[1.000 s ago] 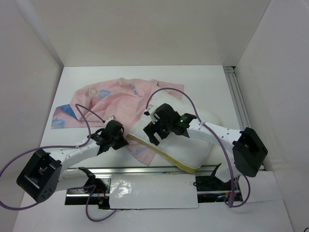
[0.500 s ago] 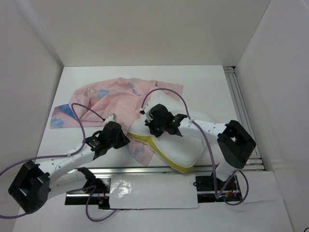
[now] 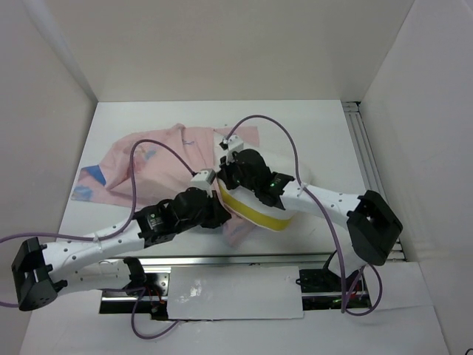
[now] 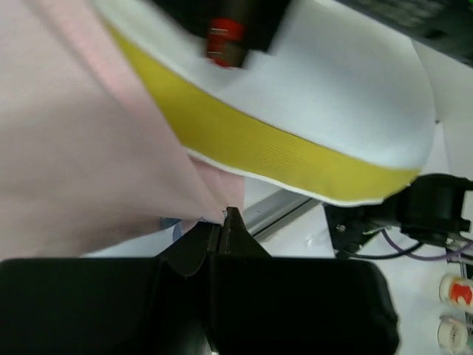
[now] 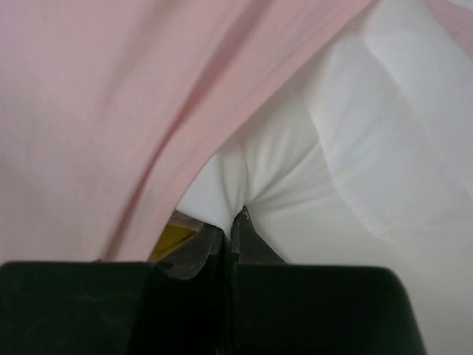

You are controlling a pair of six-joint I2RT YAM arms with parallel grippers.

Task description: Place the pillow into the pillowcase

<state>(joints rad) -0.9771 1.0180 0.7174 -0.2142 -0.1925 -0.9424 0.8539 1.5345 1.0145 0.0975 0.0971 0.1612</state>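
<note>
The pink pillowcase (image 3: 155, 166) lies rumpled across the left and middle of the table. The white pillow (image 3: 255, 212) shows much of its white body and its yellow edge strip, bunched at the case's right end and partly under pink cloth. My left gripper (image 3: 216, 214) is shut on the pillowcase's edge just left of the strip. In the left wrist view, the pinched pillowcase (image 4: 81, 148) rises from the left gripper (image 4: 223, 220) beside the pillow (image 4: 325, 96). My right gripper (image 5: 236, 220) is shut on a fold of the pillow (image 5: 355, 148), with the pillowcase (image 5: 111, 96) draped above it. From above, the right gripper (image 3: 230, 177) is mostly visible.
An aluminium rail (image 3: 244, 259) runs along the near edge and another rail (image 3: 366, 151) along the right side. White walls close in the table on three sides. Purple cables (image 3: 273, 126) loop above both arms.
The right gripper has shut on the pillow and pushed it left and farther back into the pillowcase. The left arm has swung right, carrying the case's edge over the pillow.
</note>
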